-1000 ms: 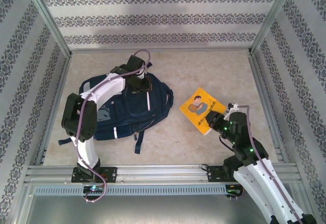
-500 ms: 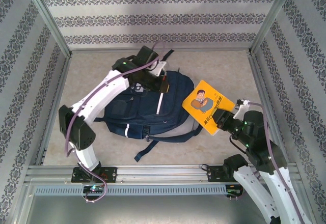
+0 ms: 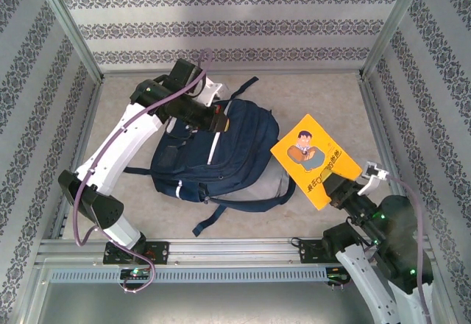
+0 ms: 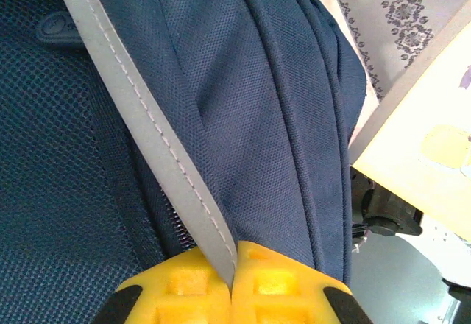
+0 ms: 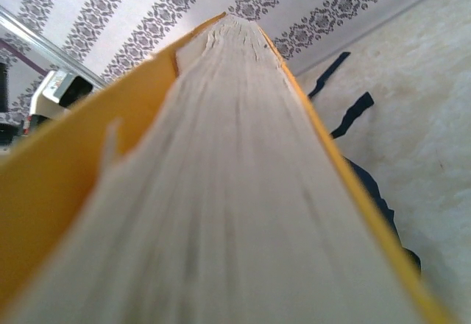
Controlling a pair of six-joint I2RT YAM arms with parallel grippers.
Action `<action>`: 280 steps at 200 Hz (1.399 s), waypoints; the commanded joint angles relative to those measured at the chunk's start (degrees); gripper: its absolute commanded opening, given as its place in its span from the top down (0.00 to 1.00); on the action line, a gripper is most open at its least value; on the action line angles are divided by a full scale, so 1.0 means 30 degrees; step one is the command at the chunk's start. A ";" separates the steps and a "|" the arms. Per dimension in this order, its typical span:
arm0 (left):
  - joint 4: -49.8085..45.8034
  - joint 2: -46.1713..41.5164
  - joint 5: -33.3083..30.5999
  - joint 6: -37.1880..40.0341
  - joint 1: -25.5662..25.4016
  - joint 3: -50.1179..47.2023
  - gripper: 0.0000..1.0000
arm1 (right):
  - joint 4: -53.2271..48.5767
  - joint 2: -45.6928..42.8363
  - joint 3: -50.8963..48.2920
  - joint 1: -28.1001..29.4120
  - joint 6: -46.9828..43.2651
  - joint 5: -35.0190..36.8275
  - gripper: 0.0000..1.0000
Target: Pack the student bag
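Since a second ago the student bag [image 3: 239,143] has been lifted from the left part of the table [image 3: 324,96] toward the middle and turned, and the yellow book [image 3: 316,160] has shifted toward the lower right of the top view, with the right arm [image 3: 386,228] drawn back toward that corner.

Now the bag is held up off the table by the left gripper at the centre of the top view, with one dark strap [image 3: 221,217] trailing toward the bottom edge and another [image 3: 244,85] pointing to the upper wall. The left arm [image 3: 121,143] bends up from the lower left and over the bag's upper end. Its jaws are fully closed. In the left wrist view the yellow finger pads [image 4: 184,287] meet at the bottom of the frame, pinching a grey-white strip [image 4: 140,110] that runs diagonally across the navy mesh of the bag [image 4: 257,118].

The right arm's jaws are clamped on the book's lower-right edge, holding it up tilted, its cartoon cover facing the overhead camera. The book's left corner overlaps the bag's right edge in the top view; whether they touch cannot be told. In the right wrist view the pale page edges of the book [image 5: 221,191] run away from the lens between yellow covers. The book also shows at the right side of the left wrist view [image 4: 419,147].
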 commanded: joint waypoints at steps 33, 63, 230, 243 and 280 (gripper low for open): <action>0.1884 -0.0752 0.3798 0.0065 0.0558 0.2702 1.00 | -0.0530 -0.1250 -0.0941 -0.0159 0.0714 0.0588 1.00; 0.2713 -0.0880 0.5620 -0.0155 0.0550 0.2673 1.00 | 0.1815 -0.1156 -0.3215 -0.0185 0.2240 -0.1771 1.00; 0.4531 -0.0099 0.8646 -0.0616 0.0547 0.1999 1.00 | 1.4698 0.7289 -0.6879 0.2325 0.5148 -0.6033 1.00; 0.4368 0.0063 0.8553 -0.0525 0.0560 0.2259 1.00 | 1.4817 0.9084 -0.6233 0.3067 0.4282 -0.5733 1.00; 0.4946 0.0177 0.8567 -0.0789 0.0544 0.1803 1.00 | 1.5784 1.4275 -0.4020 0.5052 0.2754 -0.4058 1.00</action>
